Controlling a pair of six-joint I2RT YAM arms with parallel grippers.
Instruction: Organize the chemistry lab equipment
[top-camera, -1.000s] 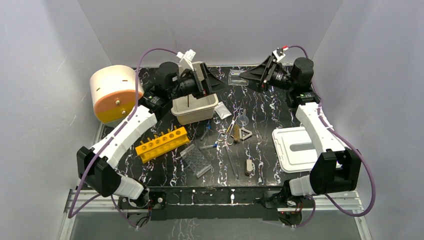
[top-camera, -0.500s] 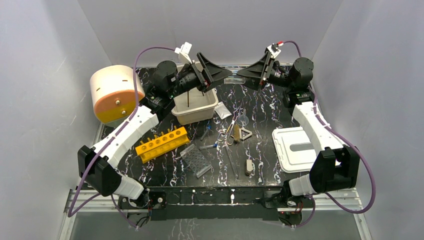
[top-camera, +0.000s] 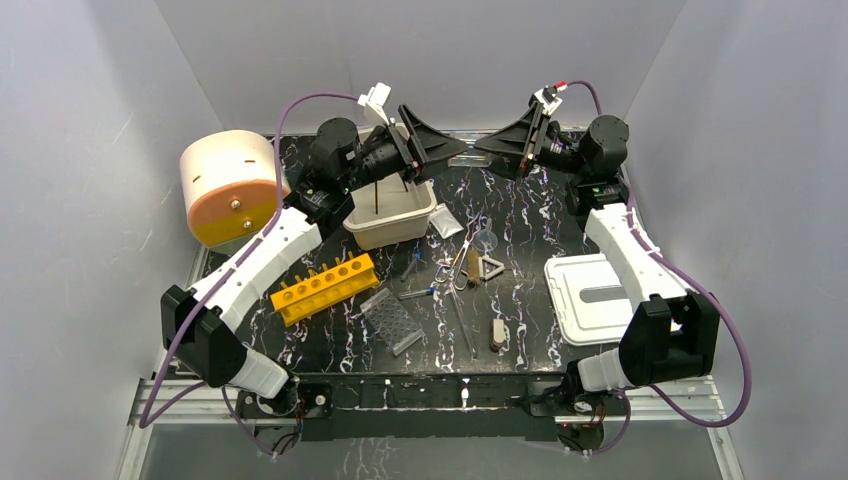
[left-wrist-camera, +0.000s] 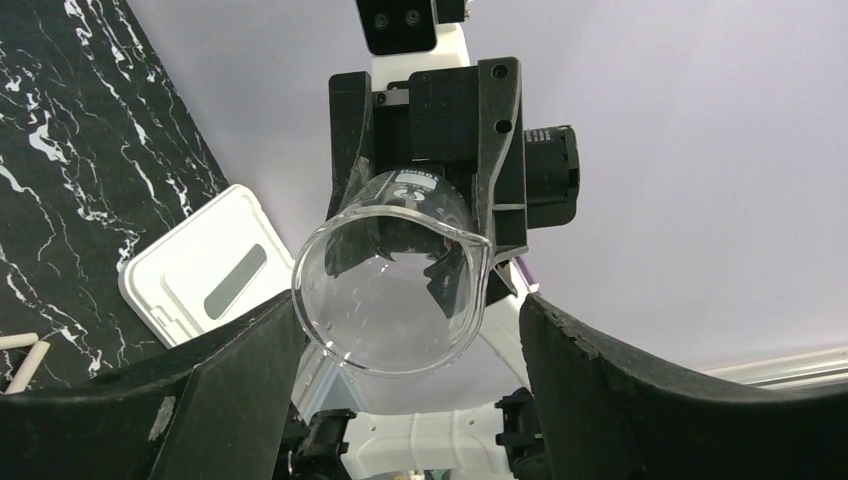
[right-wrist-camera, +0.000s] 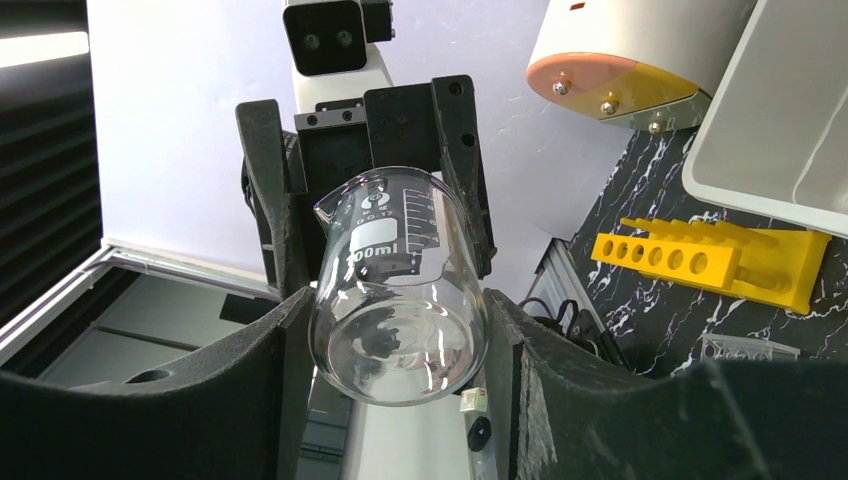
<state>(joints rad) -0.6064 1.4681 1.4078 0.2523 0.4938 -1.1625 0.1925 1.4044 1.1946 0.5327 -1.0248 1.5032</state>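
— Where is the beaker, and how does it look?

— Your beaker (right-wrist-camera: 400, 290) is up in the air above the far edge of the table (top-camera: 530, 215). It lies on its side between your two claws. It is clear glass, a short cylinder with a flat base and a small pouring lip on the rim. The base faces your right wrist camera and the open mouth faces your left one.

— What are my claws doing?

— Your right claw (top-camera: 492, 146) is clamped on the beaker, with one finger pressing the glass wall on each side. Your left claw (top-camera: 450, 150) has its fingers apart, one on each side of the mouth. On the lip side you can see a gap between finger and glass. On the other side the finger is just beside the rim, and I cannot tell if it touches.

— Is there any writing?

— Yes, white print on the wall. You can read "00ml", and the figure before it sits on the curve and looks like a 1. Beside it runs a ladder of measuring lines with numbers too small to read. Above is a round mark which I cannot read.

— And the other things?

— The forceps (top-camera: 458, 266), the pale triangle (top-camera: 490, 267) and the small bag (top-camera: 446, 222) lie in the middle of the table, between the beige tub (top-camera: 390, 234) and the white lid (top-camera: 590, 300). A yellow rack (top-camera: 325, 287) lies near the tub, on your left.
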